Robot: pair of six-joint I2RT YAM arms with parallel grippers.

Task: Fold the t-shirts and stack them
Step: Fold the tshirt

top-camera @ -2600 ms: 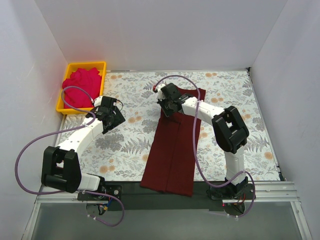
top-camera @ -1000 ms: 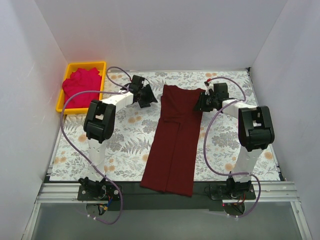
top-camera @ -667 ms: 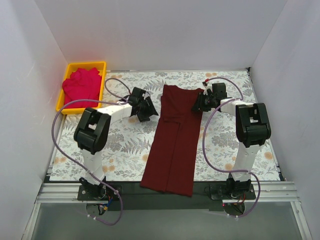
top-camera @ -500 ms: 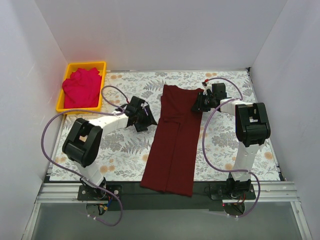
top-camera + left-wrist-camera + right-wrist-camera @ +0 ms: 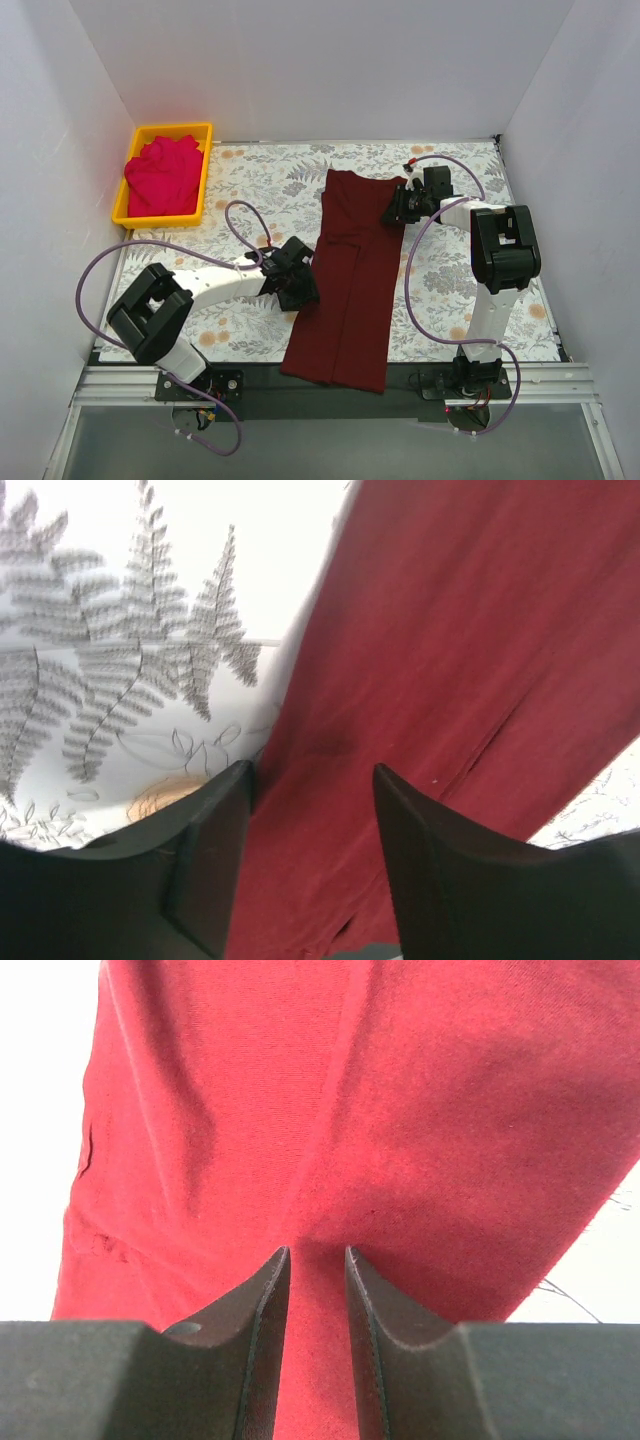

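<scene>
Lengthwise near-to-far, folded maroon t-shirt (image 5: pixel 347 295).

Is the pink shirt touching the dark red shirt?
Apart. The top view shows the pink shirt in the yellow bin, far across the table from the dark red shirt.

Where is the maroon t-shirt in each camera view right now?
Top external: maroon t-shirt is a long strip, centre, far to near edge.
Left wrist: fills the right and bottom.
Right wrist: fills nearly the whole frame.
Shared landmark: fern-print table cover, left of the shirt in the left wrist view, washed-out white corners in the right wrist view.
</scene>
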